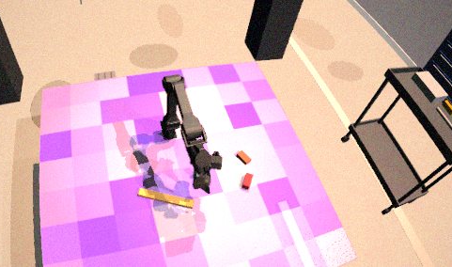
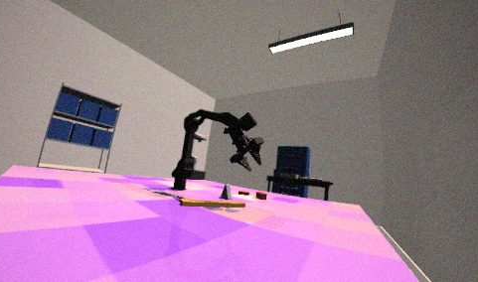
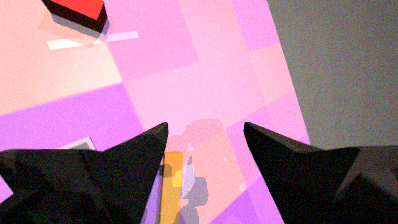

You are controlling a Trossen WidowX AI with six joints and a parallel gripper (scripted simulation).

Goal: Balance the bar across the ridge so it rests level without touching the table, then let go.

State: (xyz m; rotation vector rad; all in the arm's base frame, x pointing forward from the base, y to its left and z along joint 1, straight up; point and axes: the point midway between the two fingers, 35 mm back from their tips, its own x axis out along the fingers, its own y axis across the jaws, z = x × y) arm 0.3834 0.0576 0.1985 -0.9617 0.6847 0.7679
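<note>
The yellow bar (image 1: 166, 197) (image 2: 213, 203) lies flat on the checkered pink table (image 1: 83, 226) (image 2: 137, 233). Its end shows in the wrist view (image 3: 172, 185) between and below my fingers. The small grey ridge (image 2: 227, 192) stands just behind the bar's right part. In the top view it is hidden under my gripper. A pale shape (image 3: 188, 172) beside the bar in the wrist view may be it. My gripper (image 1: 204, 185) (image 2: 246, 163) (image 3: 206, 127) is open and empty. It hangs well above the table, tilted down over the ridge and the bar's right end.
Two red blocks (image 1: 243, 157) (image 1: 247, 180) (image 2: 260, 195) lie right of the gripper; one shows in the wrist view (image 3: 80, 10). A dark cart (image 1: 412, 136) stands off the table at the right. A blue shelf (image 2: 82, 124) and a blue cabinet stand behind.
</note>
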